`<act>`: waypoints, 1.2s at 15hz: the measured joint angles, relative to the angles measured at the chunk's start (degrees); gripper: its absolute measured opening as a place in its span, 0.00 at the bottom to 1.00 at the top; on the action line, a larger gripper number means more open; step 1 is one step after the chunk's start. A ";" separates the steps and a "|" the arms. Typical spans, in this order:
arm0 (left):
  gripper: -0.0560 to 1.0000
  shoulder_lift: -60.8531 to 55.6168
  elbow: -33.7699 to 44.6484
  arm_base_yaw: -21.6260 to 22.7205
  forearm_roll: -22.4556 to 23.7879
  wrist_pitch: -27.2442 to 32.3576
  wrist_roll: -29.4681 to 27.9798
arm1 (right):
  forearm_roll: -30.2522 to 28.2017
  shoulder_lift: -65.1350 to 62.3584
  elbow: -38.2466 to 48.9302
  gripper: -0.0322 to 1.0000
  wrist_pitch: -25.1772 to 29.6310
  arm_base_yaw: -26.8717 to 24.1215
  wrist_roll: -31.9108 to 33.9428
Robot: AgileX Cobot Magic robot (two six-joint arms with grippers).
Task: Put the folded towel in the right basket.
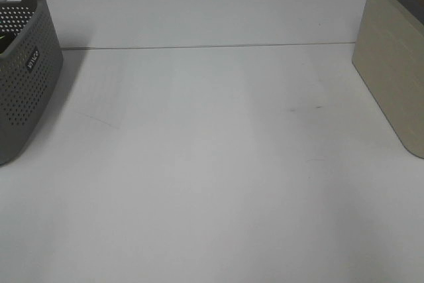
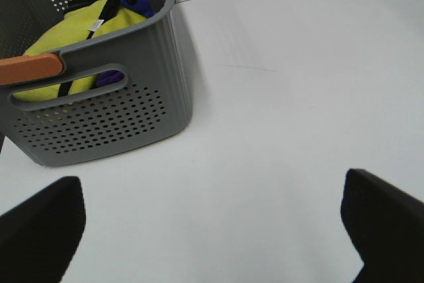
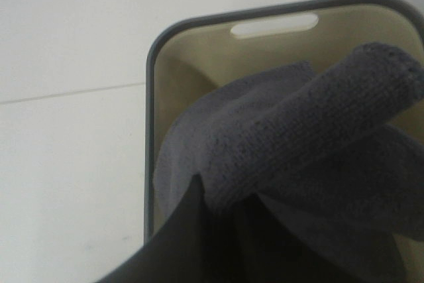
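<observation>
Slate-grey terry cloth fills most of the right wrist view: the folded towel point(image 3: 311, 137) bunches into a thick roll that starts at the right gripper point(image 3: 225, 217) and runs out over the opening of the right basket point(image 3: 151, 97), toward the far wall with its handle slot point(image 3: 273, 26). The dark jaws look pinched on the towel's near end, though only one finger shows clearly. The cloth sits within the basket's grey rim, directly below and ahead of the gripper; whether it touches the beige floor or hangs above it, I cannot tell. So the coming move seems to turn on straight-down release, with no sideways travel needed, and the right arm is plainly the one in position. From the high camera the same beige basket point(image 1: 391, 77) stands at the right edge of the white table point(image 1: 212, 164), well apart from the perforated grey left basket point(image 1: 26, 91). The left gripper point(image 2: 212, 230) hovers beside that one, fingers spread wide, holding nothing.
</observation>
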 joint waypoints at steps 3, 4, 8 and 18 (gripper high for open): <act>0.99 0.00 0.00 0.00 0.00 0.00 0.00 | -2.23 2.18 5.21 0.07 0.00 0.00 3.72; 0.99 0.00 0.00 0.00 0.00 0.00 0.00 | -3.21 2.92 6.82 0.07 0.11 0.00 5.16; 0.99 0.00 0.00 0.00 0.00 0.00 0.00 | -0.86 4.87 9.97 0.31 0.17 0.00 6.76; 0.99 0.00 0.00 0.00 0.00 0.00 0.00 | -2.92 -6.65 9.91 0.87 0.00 13.18 3.95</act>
